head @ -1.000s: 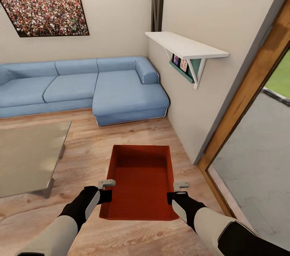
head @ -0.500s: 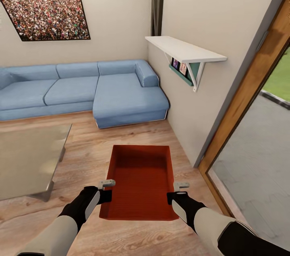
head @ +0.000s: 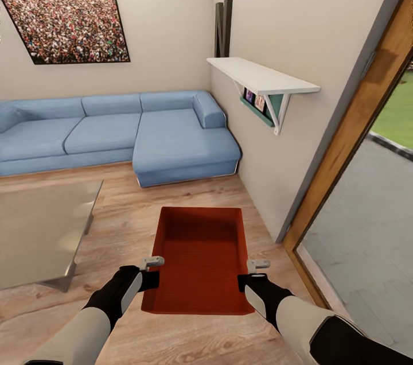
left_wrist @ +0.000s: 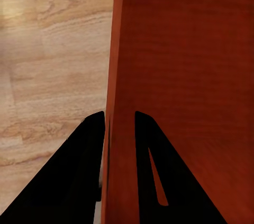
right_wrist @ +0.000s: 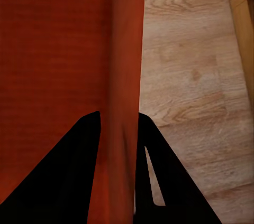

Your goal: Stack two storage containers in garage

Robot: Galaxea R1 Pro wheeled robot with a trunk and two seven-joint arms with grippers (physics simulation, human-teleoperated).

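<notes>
- The orange-red bin (head: 201, 259) is held up over the wood-plank floor (head: 126, 221) of the living room, in front of the blue sofa (head: 120, 132).
- The left hand (left_wrist: 117, 123) is closed on the bin's left wall.
- The right hand (right_wrist: 119, 121) is closed on its right wall.

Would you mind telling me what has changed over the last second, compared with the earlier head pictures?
Only the camera moved: the sofa, shelf and wall picture sit slightly lower in the head view, so the view shifted, not the things. The container stays held between both arms, left pincer and right pincer each still clamped on a side wall, in the same place relative to the robot.
</notes>
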